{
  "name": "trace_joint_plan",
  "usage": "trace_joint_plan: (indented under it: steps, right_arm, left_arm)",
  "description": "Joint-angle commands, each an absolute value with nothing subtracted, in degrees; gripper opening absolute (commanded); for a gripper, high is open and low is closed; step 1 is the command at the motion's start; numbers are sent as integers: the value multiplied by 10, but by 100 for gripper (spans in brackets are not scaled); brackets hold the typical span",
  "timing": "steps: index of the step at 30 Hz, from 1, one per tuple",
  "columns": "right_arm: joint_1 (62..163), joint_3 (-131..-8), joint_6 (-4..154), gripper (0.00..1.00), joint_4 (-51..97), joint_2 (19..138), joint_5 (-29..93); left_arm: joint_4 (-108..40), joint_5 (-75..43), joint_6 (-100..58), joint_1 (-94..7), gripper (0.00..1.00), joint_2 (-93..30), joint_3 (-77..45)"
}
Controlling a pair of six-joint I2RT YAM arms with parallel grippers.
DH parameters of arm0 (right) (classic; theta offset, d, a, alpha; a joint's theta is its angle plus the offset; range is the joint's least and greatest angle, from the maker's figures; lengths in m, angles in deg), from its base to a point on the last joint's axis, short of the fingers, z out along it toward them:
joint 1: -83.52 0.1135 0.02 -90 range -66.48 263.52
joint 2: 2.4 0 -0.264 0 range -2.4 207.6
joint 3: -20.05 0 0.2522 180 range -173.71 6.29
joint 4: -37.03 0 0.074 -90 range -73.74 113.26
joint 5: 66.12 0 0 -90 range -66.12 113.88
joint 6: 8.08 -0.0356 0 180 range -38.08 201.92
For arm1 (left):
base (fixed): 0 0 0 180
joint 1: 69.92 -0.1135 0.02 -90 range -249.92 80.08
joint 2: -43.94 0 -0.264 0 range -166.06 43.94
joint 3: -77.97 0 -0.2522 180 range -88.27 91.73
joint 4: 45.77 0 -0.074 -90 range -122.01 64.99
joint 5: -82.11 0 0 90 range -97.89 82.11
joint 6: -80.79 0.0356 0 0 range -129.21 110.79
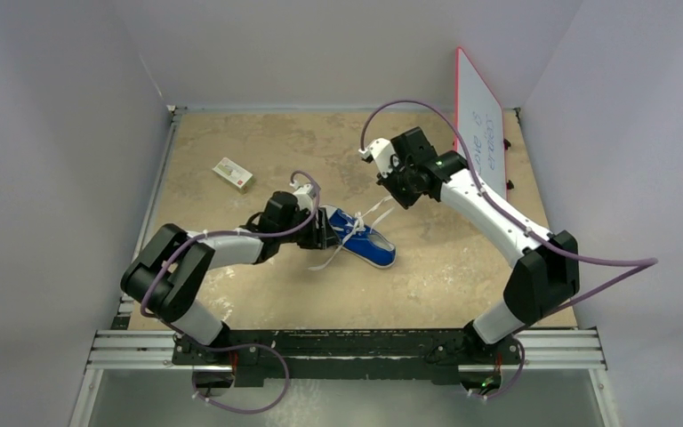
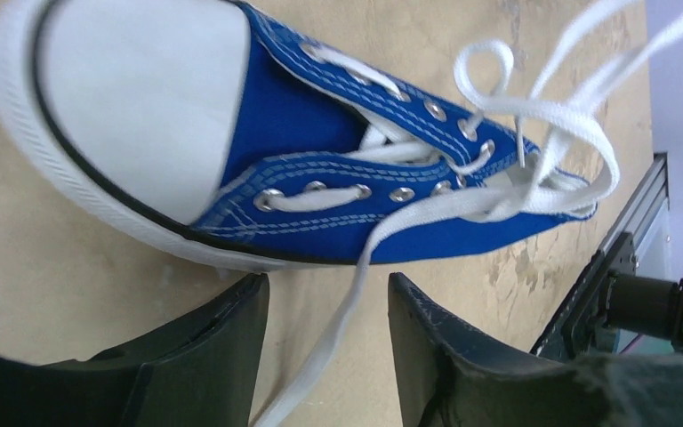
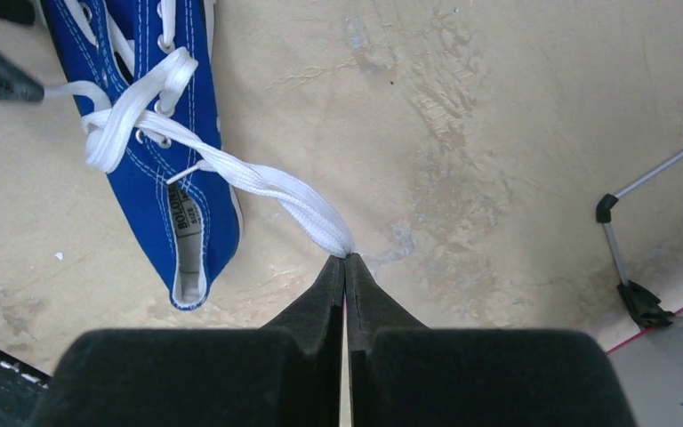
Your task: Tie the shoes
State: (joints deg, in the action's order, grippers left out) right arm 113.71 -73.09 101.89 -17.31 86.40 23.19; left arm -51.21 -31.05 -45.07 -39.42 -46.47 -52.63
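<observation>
R gripper (image 3: 347,260): pinching lace (image 3: 267,191) beside sneaker (image 3: 164,178).
L gripper (image 2: 325,307): spread beside sneaker, slack lace btw. fingers (image 2: 431,356).
Handling: sneaker light, prob. slides; lace limp, grip near ends.

The table (image 1: 445,294) is lit evenly and softly from above; only faint, diffuse shadows are thrown beneath the arms toward its near edge, and no glare is seen on its matte surface. The overhead view is rendered slightly soft. In the left wrist view the sneaker (image 2: 302,116) is smeared by blur at its toe cap, and the left gripper (image 2: 325,286) is left dark and unfocused. In the right wrist view the laces (image 3: 267,189) are shown crisply, the right gripper (image 3: 346,260) reduced to featureless black.
</observation>
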Motion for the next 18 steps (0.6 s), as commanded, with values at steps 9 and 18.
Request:
trace_joint_plan:
  steps: [9,18]
  right_arm:
    - [1134,-725,924,0,-101,881,217]
    - [1110,-688,869,0,-34,885,84]
  left_arm:
    - [-412,-220,-403,-299,29,-474,-495]
    - [-229,-132,-510,-296,0,-368,-521]
